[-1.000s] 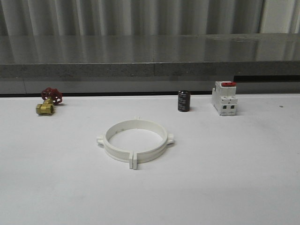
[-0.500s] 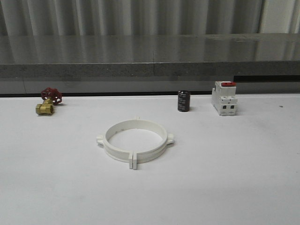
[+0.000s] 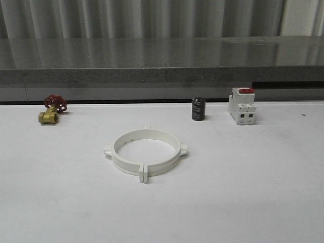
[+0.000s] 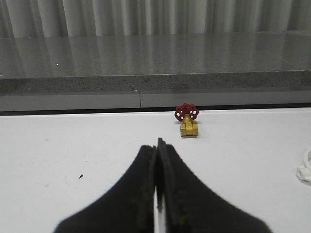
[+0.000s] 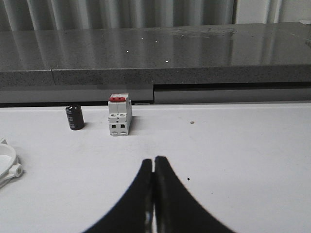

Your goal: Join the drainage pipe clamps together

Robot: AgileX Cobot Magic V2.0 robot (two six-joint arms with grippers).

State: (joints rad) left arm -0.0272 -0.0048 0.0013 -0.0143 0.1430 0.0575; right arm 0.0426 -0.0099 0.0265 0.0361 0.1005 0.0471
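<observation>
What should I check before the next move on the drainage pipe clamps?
1. Drainage pipe clamps form one closed ring flat on the table: ok.
2. Seam tabs fully latched: cannot tell.
3. Left tool shut, holding nothing: ok.
4. Right tool shut, holding nothing: ok.
5. Brass valve, black capacitor and circuit breaker stand apart from the ring: ok.
</observation>
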